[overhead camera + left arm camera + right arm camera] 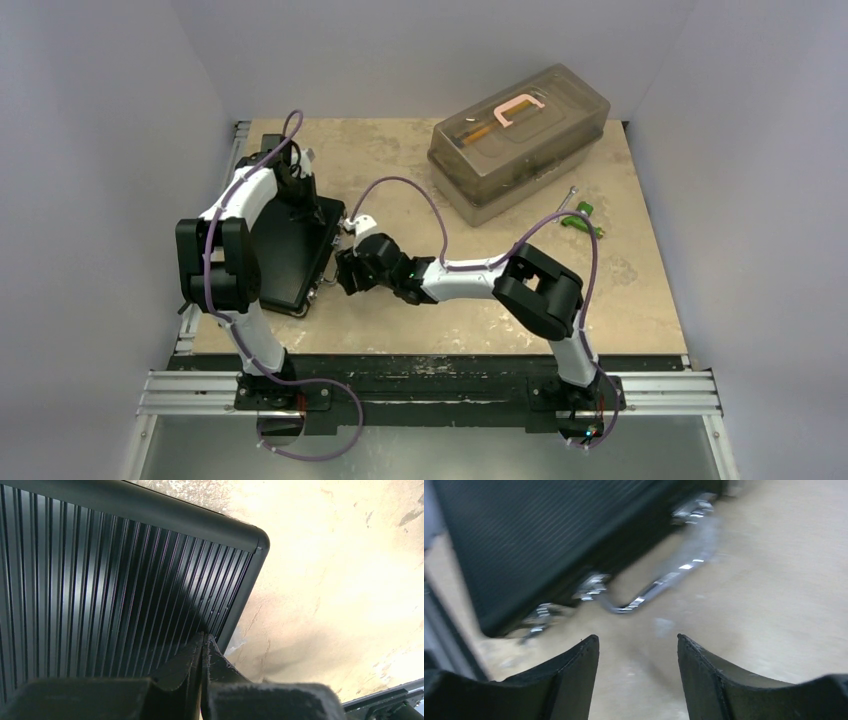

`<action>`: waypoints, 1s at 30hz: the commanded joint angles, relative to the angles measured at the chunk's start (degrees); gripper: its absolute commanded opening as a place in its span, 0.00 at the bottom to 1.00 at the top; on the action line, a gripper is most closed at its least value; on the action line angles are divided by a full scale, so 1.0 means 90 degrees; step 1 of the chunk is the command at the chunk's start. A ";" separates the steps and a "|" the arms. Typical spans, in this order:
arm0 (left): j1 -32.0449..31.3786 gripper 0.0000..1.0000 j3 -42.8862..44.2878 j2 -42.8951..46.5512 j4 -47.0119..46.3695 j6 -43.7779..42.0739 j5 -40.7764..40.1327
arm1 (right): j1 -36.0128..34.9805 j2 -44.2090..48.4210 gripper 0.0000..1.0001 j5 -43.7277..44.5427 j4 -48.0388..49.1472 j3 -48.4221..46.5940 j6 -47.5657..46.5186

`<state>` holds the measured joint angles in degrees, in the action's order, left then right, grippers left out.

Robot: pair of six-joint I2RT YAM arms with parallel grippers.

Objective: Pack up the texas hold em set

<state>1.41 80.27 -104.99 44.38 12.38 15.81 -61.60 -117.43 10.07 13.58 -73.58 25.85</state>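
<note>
- Top view: the case (290, 250) lies shut and flat at the left of the table (400, 330), with its handle edge toward the middle. The left gripper (300, 188) sits over the far corner of the case, and the right gripper (347, 272) is low, just beside the handle edge. The step looks like fastening the latches, which should go best with the lid pressed down while the other arm snaps each one. Neither gripper's jaws can be read from up here, and the left arm covers much of the lid. The tub (520, 140) stands well apart.
- Left wrist view: the left gripper (202, 647) has its jaws closed together and empty. Its tips are on or just above the ribbed lid of the case (110, 590), near a rounded corner, though contact is hard to confirm.
- Right wrist view: the right gripper (636, 642) has its jaws apart, holds nothing and is aimed at the handle (659, 582). A latch (591, 585) shows beside the handle, but blur hides whether it is fastened. It should approach one latch squarely, not the handle.
</note>
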 commanded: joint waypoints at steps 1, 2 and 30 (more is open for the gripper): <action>-0.0051 0.00 0.0056 -0.0202 0.0088 -0.0179 -0.0168 | -0.0303 0.0179 0.58 -0.1093 0.0757 -0.0088 0.0075; -0.0049 0.00 0.0056 -0.0209 0.0088 -0.0184 -0.0172 | -0.0328 0.0134 0.58 -0.1274 0.0776 -0.0168 0.0120; -0.0098 0.00 0.0094 -0.0241 0.0127 -0.0204 -0.0013 | -0.0380 -0.0544 0.33 -0.1021 0.0550 -0.0309 0.0508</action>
<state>1.34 80.51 -105.14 44.58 12.32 16.08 -65.34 -123.37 -2.52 18.55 -79.72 31.07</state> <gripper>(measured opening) 0.003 0.342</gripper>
